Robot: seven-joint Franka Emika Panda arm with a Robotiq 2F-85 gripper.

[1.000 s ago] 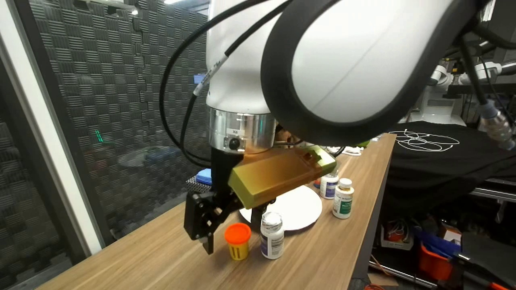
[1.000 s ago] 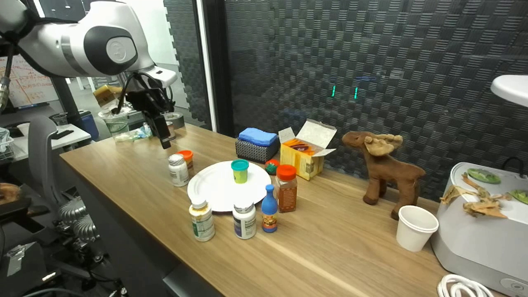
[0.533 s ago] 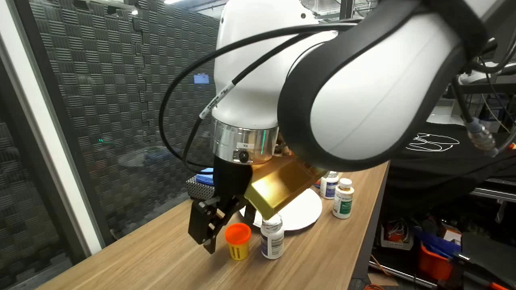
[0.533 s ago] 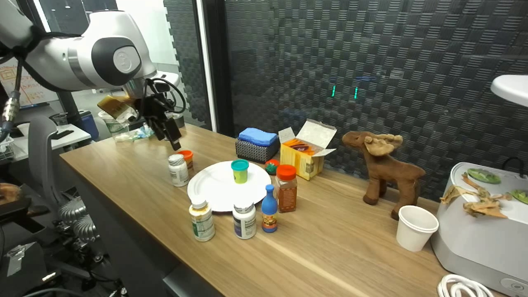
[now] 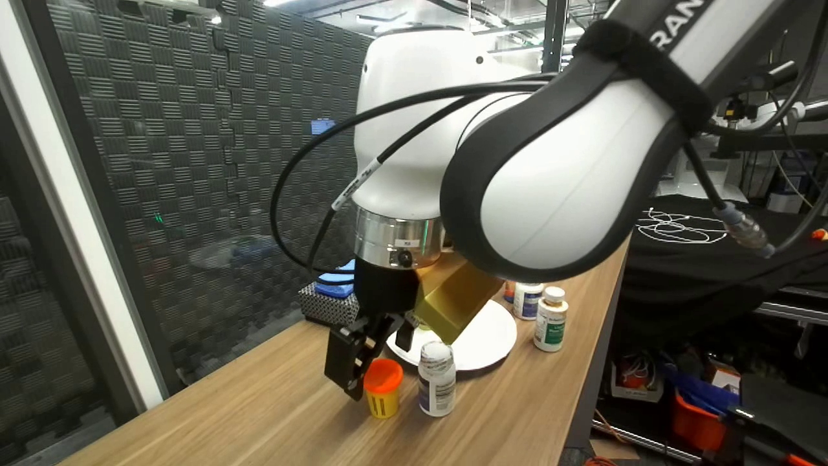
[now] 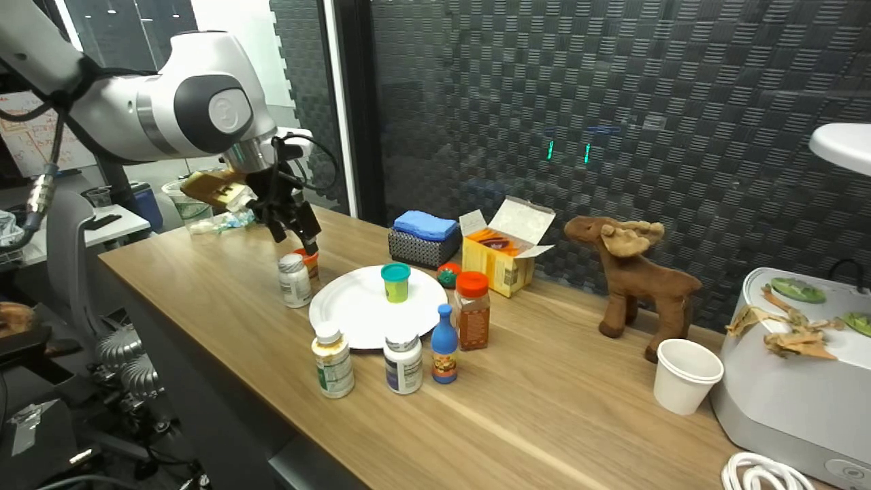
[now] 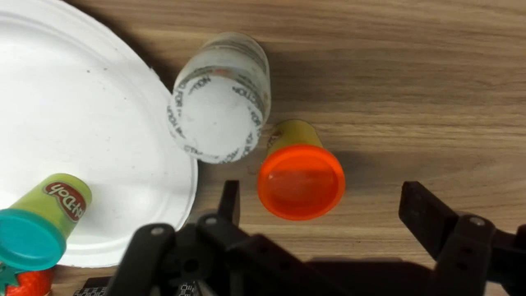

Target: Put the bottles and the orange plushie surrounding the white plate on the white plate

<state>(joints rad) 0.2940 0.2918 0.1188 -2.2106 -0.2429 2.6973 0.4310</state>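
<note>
Right up by the arm [image 5: 556, 188], an exterior view looks down along the table [image 5: 259, 414]; farther off, an exterior view faces the dark textured wall [image 6: 612, 102]. The wrist view peers steeply down from close above. All 3 share the white plate [image 7: 102, 135].

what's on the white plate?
A teal-lidded tub stands upright on the white plate, toward its far side in an exterior view. The tub is shut, so its contents are hidden; the patch of plate directly beneath it is covered too.
</note>
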